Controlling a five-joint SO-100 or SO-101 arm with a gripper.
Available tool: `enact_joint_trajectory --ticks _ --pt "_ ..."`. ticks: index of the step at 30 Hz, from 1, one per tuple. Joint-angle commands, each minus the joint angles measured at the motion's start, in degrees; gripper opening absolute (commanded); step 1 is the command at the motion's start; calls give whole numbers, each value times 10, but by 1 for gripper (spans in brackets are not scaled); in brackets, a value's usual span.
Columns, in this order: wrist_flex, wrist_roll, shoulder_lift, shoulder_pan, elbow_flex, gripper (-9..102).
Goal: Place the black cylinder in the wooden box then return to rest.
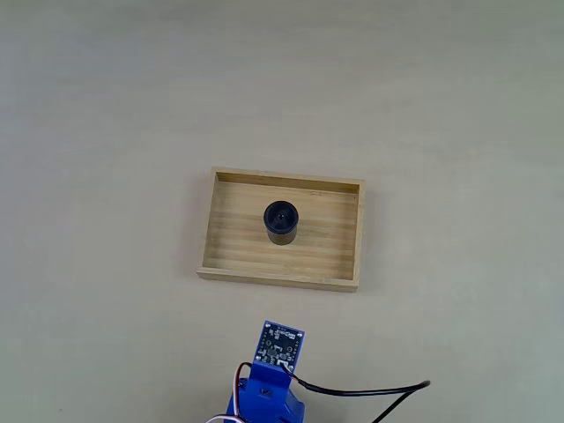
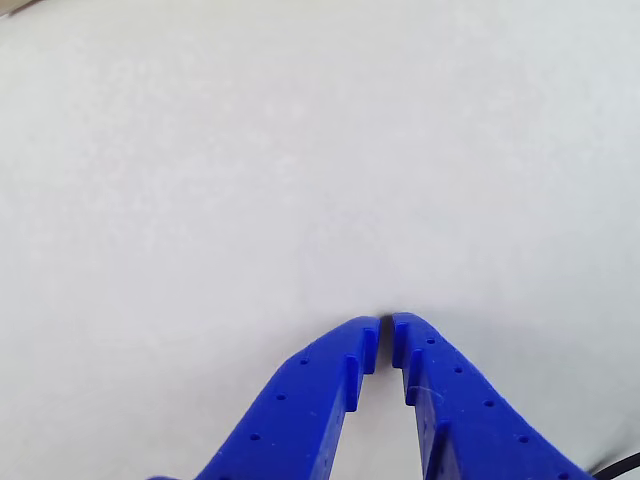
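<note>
Item: cylinder (image 1: 282, 223), small, matte black, stood upright on the floor of the box (image 1: 226, 267), just toward 12 o'clock of centre and clear of all four walls; it looked light, rigid and not fragile, though its smooth round side would likely be slippery, so the best hold was judged to be across the side wall, pads on opposite faces. Gripper (image 2: 386, 322), blue, was well apart from the box toward 6 o'clock in the fixed view, fingers brought almost together on nothing above the bare table (image 2: 300, 150).
</note>
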Motion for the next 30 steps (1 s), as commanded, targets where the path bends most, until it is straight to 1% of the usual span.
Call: enact_joint_trajectory --ticks 1,14,30 --pt "4 -6 -15 3 7 -1" --pt "11 -10 -54 -10 26 -1" --pt "11 -11 -55 -8 26 0"
